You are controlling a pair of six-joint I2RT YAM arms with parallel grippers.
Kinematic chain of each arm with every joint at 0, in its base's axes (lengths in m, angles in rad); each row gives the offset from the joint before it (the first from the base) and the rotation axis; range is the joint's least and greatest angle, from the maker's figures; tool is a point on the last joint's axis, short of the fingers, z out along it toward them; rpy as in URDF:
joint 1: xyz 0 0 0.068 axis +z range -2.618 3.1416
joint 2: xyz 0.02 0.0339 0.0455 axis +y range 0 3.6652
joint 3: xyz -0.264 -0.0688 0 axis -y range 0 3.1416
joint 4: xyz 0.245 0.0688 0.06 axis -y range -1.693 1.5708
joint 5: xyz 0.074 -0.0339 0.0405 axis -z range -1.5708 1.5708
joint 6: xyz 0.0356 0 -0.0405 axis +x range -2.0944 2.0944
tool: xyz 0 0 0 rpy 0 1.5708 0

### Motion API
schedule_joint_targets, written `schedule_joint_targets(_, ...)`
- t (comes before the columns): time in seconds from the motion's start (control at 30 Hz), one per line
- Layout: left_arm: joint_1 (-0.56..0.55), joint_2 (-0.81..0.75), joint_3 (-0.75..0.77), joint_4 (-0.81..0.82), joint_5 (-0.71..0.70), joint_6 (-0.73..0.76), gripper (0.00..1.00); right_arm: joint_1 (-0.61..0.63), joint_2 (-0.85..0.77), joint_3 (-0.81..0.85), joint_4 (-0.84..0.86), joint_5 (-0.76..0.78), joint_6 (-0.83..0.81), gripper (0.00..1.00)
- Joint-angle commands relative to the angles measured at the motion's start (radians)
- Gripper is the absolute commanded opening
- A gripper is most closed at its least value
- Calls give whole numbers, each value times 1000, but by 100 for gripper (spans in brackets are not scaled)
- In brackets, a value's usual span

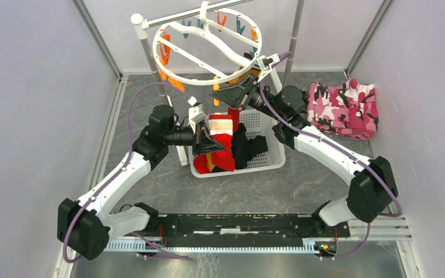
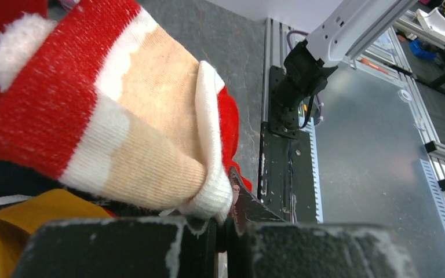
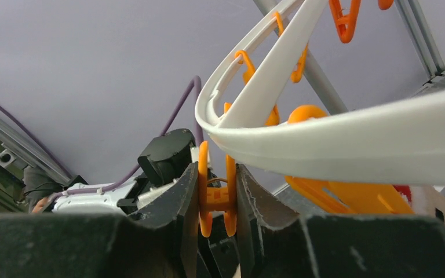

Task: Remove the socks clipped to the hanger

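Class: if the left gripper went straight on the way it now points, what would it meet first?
The red sock pinched in the left gripper's fingers. Past it, probably the right arm, though depth is unclear from above.

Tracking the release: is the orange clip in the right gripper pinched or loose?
Pinched: the right gripper presses the orange clip from both sides, just below the hanger. Whether it is open cannot be told.

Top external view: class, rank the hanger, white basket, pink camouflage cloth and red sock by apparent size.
hanger and white basket: alike, and the hanger hangs nearer the camera
pink camouflage cloth
red sock
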Motion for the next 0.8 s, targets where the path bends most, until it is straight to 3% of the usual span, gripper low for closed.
schedule_joint_targets(0.0,-39,37,-25,88,-23,0,2,25,10,76,-75,-15,-54,10)
schedule_joint_targets(0.07,-57,58,-34,137,-101,-45,2,29,7,88,-103,-19,-75,16)
schedule_joint_targets(0.17,-57,97,-28,245,-188,-133,2,29,-24,75,-156,-16,-114,51)
schedule_joint_targets(0.27,-57,129,-8,289,-252,-165,6,28,-95,43,-274,22,-204,68)
schedule_joint_targets(0.3,-57,137,-1,291,-266,-170,11,25,-128,33,-325,44,-250,71)
schedule_joint_targets(0.33,-58,144,4,296,-273,-180,24,25,-155,23,-396,62,-298,73)
schedule_joint_targets(0.4,-57,155,15,305,-286,-197,58,21,-226,-9,-516,111,-376,77)
schedule_joint_targets(0.43,-58,157,17,307,-297,-209,67,18,-260,-35,-556,138,-416,78)
schedule_joint_targets(0.5,-58,153,19,304,-330,-231,98,-4,-329,-79,-640,210,-486,80)
schedule_joint_targets(0.63,-58,147,14,310,-337,-234,100,-47,-388,-122,-748,375,-672,83)
schedule_joint_targets(0.77,-58,148,28,300,-325,-219,100,-82,-325,-112,-718,369,-768,84)
